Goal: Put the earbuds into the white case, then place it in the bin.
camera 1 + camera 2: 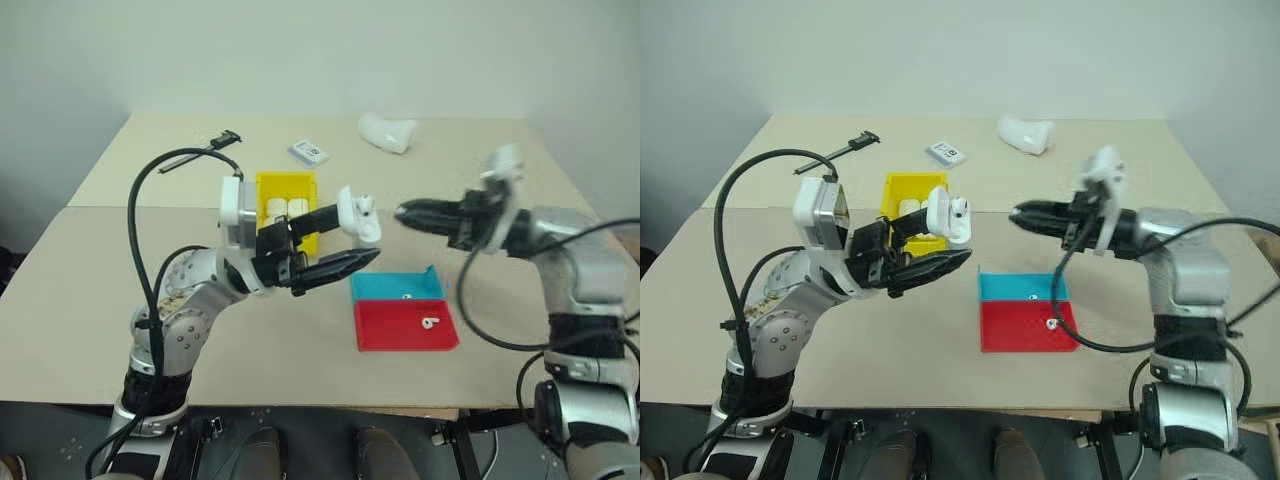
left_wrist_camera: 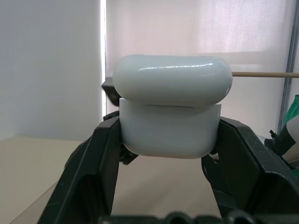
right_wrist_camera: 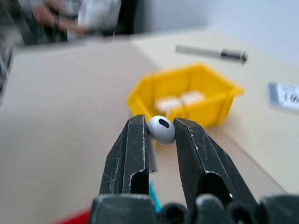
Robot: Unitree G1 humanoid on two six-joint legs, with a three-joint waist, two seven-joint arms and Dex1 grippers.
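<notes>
White case clamped between left jaws, lid ajar; earbud pinched in right jaws.

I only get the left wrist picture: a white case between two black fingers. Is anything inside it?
Observer: From the head view, the case is open with one earbud already seated.
Operator: What's the other arm doing?
Observer: The right gripper pinches a second earbud.
Operator: Where does the case go afterwards?
Observer: A yellow bin on the table already holds white cases.
</notes>
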